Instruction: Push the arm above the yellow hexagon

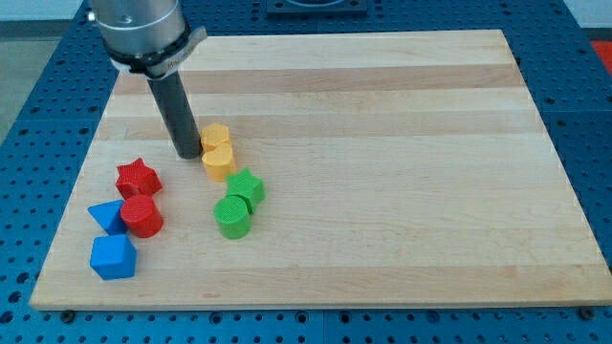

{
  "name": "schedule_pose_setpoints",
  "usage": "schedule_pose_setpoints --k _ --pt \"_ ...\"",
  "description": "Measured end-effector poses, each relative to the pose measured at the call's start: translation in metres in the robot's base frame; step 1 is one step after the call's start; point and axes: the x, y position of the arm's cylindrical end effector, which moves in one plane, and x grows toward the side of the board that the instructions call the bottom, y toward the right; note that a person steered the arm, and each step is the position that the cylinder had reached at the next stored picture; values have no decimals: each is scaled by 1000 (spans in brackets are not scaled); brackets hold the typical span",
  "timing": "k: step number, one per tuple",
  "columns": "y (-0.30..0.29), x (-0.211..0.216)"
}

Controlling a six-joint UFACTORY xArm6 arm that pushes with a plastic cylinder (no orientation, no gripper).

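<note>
Two yellow blocks sit together left of the board's middle. The upper one (215, 136) looks like the yellow hexagon; the lower one (219, 161) looks rounder, and their shapes are hard to tell apart. My tip (187, 154) rests on the board just left of the pair, close to or touching the upper block's left side. The dark rod rises from it to the arm's grey housing (143, 29) at the view's top left.
A green star (247, 185) and green cylinder (232, 216) lie below the yellow pair. A red star (138, 177), red cylinder (142, 217), blue triangle (107, 215) and blue block (113, 256) cluster at lower left. The wooden board (402, 143) ends near them.
</note>
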Motion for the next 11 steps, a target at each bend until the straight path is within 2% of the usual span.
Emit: schedule_pose_setpoints --k 2,3,4,5,8,11 --pt "2 18" --pt "-10 0" --pt "-28 -57" --pt "-13 -82" --pt "1 -80" --pt "4 -49"
